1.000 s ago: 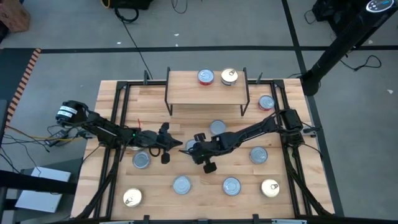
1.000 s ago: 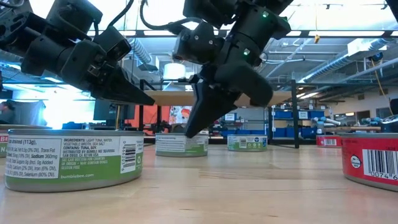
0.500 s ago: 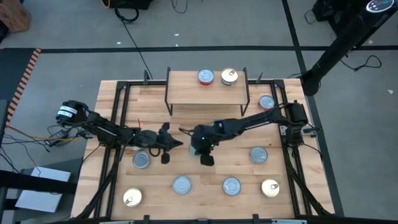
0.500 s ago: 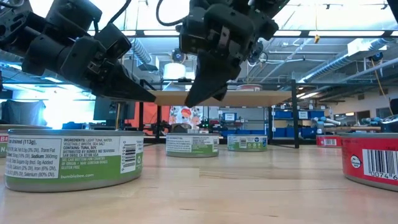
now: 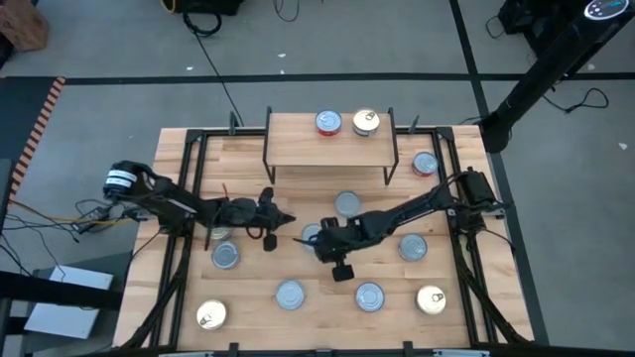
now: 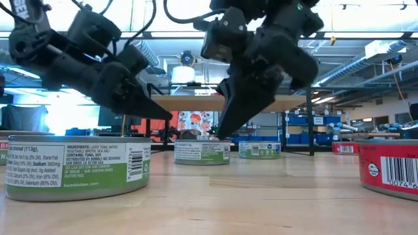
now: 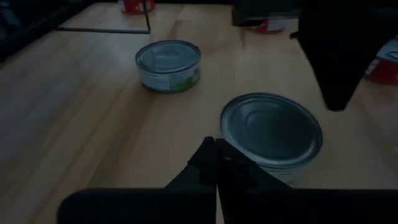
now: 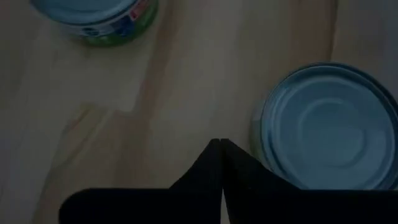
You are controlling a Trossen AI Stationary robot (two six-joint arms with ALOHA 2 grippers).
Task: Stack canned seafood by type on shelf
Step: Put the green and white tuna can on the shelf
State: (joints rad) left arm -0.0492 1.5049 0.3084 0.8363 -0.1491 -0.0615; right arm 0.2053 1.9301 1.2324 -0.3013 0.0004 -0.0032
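both grippers, left (image 5: 289,218) and right (image 5: 301,239), have jaws pressed together, holding nothing, beside a silver tin (image 5: 314,234) mid-bench. two tins (image 5: 328,122) sit on the shelf (image 5: 298,149), the rest scattered.

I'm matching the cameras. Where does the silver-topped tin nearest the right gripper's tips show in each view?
High view: the tin lies at table centre, partly under the right gripper.
Low view: centre, mid-distance, at that gripper's tips.
Left wrist view: large, just beyond the shut left gripper.
Right wrist view: beside that arm's own shut fingers.
Shared landmark: the right gripper's dark tips.
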